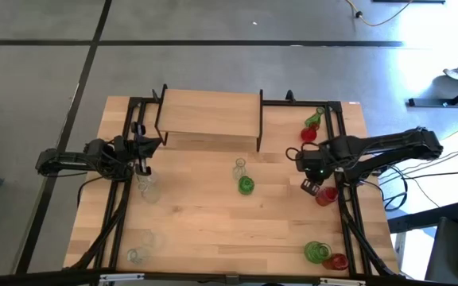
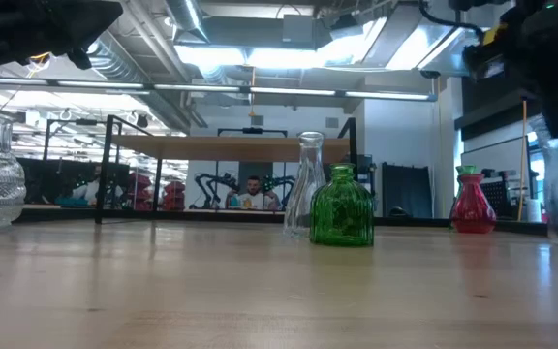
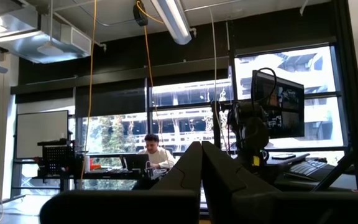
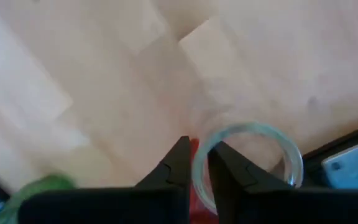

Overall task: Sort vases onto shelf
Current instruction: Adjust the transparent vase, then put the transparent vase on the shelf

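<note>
Light wood is showing across the whole bench [image 1: 213, 222], and the shelf [image 1: 209, 115] is standing at its far edge, near the middle, with nothing on its board.

The right claw [image 1: 312, 187] is hanging over the bench's right side, just above a red vase [image 1: 327, 195] by the right edge. In the right wrist view its fingers [image 4: 174, 168] are standing only slightly apart, straddling the rim of a clear glass mouth [image 4: 247, 163] with red showing beneath; whether they are actually gripping it I cannot tell.

The left claw [image 1: 143, 151] is waiting over the left side of the bench, fingers pressed together and holding nothing, beside a clear vase [image 1: 147, 187].

A tall clear vase [image 1: 239, 168] and a green vase [image 1: 246, 186] are sitting side by side near the bench's middle. A green and a red vase [image 1: 309, 128] are standing by the far right corner. Another green one [image 1: 317, 253] and a red one [image 1: 337, 260] are resting at the near right corner, and two clear vases [image 1: 140, 248] near the near left corner.
</note>
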`<state>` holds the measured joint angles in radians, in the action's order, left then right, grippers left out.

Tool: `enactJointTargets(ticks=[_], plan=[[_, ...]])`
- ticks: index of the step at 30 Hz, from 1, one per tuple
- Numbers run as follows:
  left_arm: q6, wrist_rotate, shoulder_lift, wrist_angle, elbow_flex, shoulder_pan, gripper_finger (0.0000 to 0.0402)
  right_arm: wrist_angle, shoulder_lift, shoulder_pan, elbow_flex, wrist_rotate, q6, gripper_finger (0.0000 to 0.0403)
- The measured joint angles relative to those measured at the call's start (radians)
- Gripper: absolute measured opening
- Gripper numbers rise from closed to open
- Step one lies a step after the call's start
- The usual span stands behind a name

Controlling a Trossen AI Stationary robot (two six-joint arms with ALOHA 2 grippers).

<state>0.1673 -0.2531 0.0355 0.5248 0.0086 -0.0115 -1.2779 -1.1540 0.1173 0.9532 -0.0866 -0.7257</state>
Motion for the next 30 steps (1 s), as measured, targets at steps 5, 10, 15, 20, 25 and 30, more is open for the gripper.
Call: enactJointTargets(ticks=[5, 10, 15, 20, 25, 30], plan=[[0.000, 0.002, 0.000, 0.000, 0.000, 0.000, 0.0000, -0.004, 0.003, 0.000, 0.016, 0.001, 0.011, 0.0104], [0.000, 0.002, 0.000, 0.000, 0.000, 0.000, 0.0000, -0.065, 0.005, 0.000, 0.096, -0.022, 0.027, 0.0143], [0.000, 0.003, 0.000, 0.003, 0.000, 0.000, 0.0000, -0.046, 0.006, 0.000, 0.217, 0.078, 0.053, 0.0154], [0.000, 0.004, 0.000, 0.004, 0.000, 0.000, 0.0000, 0.189, 0.006, 0.000, 0.204, 0.228, 0.216, 0.0152], [0.000, 0.004, 0.000, 0.006, 0.000, 0.000, 0.0000, 0.588, 0.005, 0.000, 0.039, 0.242, 0.383, 0.0152], [0.000, 0.004, 0.000, 0.009, 0.000, 0.000, 0.0000, 0.938, 0.005, -0.008, -0.131, 0.233, 0.479, 0.0152]])
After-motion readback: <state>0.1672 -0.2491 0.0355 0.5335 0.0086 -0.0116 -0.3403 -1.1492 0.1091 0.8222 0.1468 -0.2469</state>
